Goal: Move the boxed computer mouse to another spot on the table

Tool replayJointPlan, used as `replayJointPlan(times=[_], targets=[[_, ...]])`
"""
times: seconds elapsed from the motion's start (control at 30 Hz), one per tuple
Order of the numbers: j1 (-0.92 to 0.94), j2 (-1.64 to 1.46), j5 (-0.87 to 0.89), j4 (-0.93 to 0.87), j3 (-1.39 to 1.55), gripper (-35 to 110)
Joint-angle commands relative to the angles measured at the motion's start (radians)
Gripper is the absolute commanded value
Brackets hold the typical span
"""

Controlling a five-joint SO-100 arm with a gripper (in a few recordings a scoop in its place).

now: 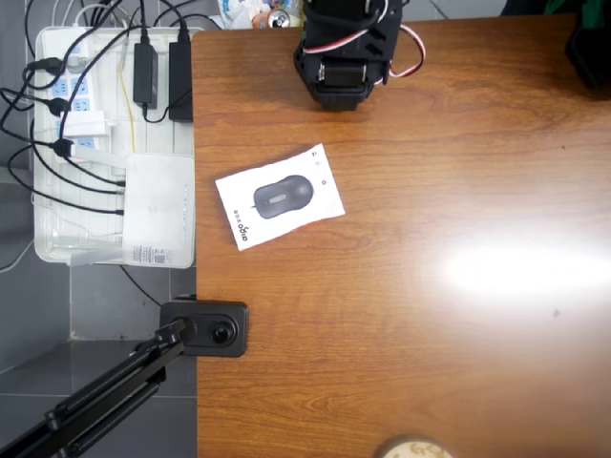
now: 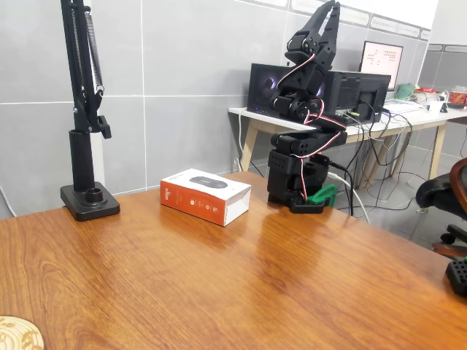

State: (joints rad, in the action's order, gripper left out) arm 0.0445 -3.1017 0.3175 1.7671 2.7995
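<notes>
Left of centre in the fixed view, the boxed computer mouse (image 2: pixel 206 195) lies flat, long axis slanting toward my base; my pincer (image 2: pixel 327 16) is raised high at the upper right, fingers seemingly closed and empty

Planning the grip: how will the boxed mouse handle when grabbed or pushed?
The boxed computer mouse looks like stiff, probably light cardboard. Lying flat on the glossy table, it should slide, not tip. Its smooth sides may slip in the pincer.
</notes>
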Motion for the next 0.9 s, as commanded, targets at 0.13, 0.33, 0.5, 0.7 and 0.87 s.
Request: replayJointPlan(times=[0.13, 0.33, 0.5, 0.7, 0.87], targets=[[0.006, -0.006, 0.006, 0.002, 0.002, 0], [0.006, -0.006, 0.006, 0.002, 0.002, 0], [0.006, -0.006, 0.009, 0.002, 0.002, 0], [0.006, -0.006, 0.012, 0.002, 0.002, 0], [0.006, -0.006, 0.017, 0.002, 0.002, 0]])
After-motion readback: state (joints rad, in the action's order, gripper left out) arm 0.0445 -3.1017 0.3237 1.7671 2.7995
